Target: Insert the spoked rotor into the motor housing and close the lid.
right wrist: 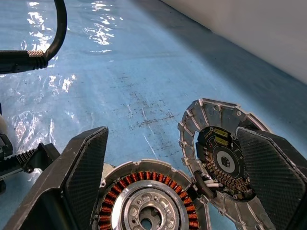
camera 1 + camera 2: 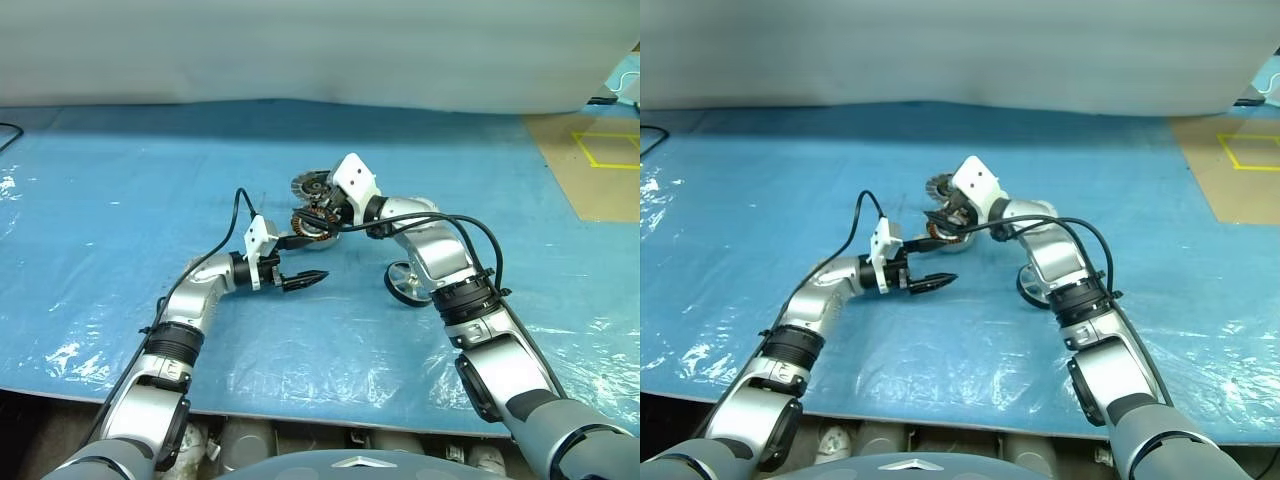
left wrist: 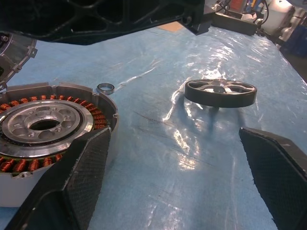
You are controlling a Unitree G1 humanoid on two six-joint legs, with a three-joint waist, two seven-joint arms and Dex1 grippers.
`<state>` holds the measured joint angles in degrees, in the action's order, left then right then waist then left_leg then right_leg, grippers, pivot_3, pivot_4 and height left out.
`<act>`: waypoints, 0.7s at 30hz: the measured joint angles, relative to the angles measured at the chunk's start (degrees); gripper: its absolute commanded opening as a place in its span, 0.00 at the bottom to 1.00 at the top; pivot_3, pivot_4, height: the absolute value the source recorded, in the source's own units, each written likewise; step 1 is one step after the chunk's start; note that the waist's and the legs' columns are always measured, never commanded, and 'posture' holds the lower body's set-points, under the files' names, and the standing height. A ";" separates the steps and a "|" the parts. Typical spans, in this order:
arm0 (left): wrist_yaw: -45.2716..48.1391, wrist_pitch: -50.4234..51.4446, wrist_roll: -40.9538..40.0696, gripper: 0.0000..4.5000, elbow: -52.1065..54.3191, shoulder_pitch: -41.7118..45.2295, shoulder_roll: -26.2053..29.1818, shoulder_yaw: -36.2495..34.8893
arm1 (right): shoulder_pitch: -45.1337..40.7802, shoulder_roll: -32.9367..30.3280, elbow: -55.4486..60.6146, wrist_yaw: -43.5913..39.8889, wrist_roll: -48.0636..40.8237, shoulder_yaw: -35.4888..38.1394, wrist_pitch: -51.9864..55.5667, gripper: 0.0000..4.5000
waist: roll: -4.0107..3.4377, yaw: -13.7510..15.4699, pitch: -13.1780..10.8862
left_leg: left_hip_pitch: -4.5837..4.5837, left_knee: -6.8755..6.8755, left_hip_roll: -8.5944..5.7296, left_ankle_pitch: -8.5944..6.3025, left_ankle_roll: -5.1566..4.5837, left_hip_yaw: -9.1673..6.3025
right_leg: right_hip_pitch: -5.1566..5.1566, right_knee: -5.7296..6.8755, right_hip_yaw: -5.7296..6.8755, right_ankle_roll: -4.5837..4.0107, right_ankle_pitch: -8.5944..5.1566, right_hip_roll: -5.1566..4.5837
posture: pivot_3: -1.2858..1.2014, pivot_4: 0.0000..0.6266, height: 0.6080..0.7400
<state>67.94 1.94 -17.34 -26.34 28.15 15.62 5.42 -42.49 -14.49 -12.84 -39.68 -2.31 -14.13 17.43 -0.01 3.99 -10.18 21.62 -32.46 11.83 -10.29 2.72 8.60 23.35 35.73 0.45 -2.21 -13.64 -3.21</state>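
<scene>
Spoked rotor (image 3: 220,92) beyond spread fingers (image 3: 86,167)

Bare blue sheet lies between the motor housing (image 3: 45,125) and spoked rotor (image 3: 220,92); the lid (image 1: 221,160) leans against the housing's far side.

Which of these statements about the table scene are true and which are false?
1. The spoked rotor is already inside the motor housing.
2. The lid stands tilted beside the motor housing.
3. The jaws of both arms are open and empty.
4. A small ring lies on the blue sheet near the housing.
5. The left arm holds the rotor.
1. False: the spoked rotor rests on the blue sheet, apart from the motor housing.
2. True: the lid leans at the housing's edge.
3. True: left gripper, right gripper.
4. True: small ring.
5. False: its jaws hold nothing.
</scene>
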 measured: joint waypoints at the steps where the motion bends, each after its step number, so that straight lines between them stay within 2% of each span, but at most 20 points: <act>1: 0.00 0.02 0.00 1.00 0.02 0.01 0.01 0.00 | 0.00 0.22 0.00 0.47 0.03 0.10 -0.01 0.99 | 0.00 0.00 0.00 | 0.00 0.00 0.00 0.00 0.00 0.00 | 0.00 0.00 0.00 0.00 0.00 0.00 | 0.52 0.24 1.00; 7: -0.08 0.07 -0.02 1.00 0.22 0.01 0.06 -0.03 | -0.70 0.69 -2.07 3.71 1.08 0.86 -1.06 0.99 | 0.00 0.00 0.00 | 0.00 0.01 -0.01 0.00 0.00 0.00 | 0.00 -0.01 0.00 0.00 0.00 0.00 | 0.52 0.24 1.00; 16: -0.16 0.56 -0.10 1.00 0.44 0.01 0.13 -0.08 | -0.73 0.97 -2.03 4.03 0.16 3.15 -0.46 0.99 | 0.00 -0.02 0.00 | 0.00 0.04 -0.01 0.00 0.00 0.00 | 0.00 -0.01 0.00 0.01 0.00 0.00 | 0.52 0.24 1.00; 21: -0.14 1.17 -0.12 1.00 0.84 -0.05 0.25 -0.05 | -0.46 0.54 6.89 -2.42 -9.70 6.38 9.27 0.99 | 0.00 0.08 -0.01 | 0.00 0.08 0.01 0.00 0.00 0.00 | 0.01 -0.04 0.01 0.05 0.03 0.01 | 0.52 0.24 1.00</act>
<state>67.80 3.11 -17.46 -25.50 28.10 15.87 5.37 -42.96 -13.95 -5.94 -42.10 -12.01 -7.75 26.70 -0.01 4.06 -10.18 21.63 -32.38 11.84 -10.29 2.72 8.60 23.37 35.70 0.46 -2.17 -13.61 -3.19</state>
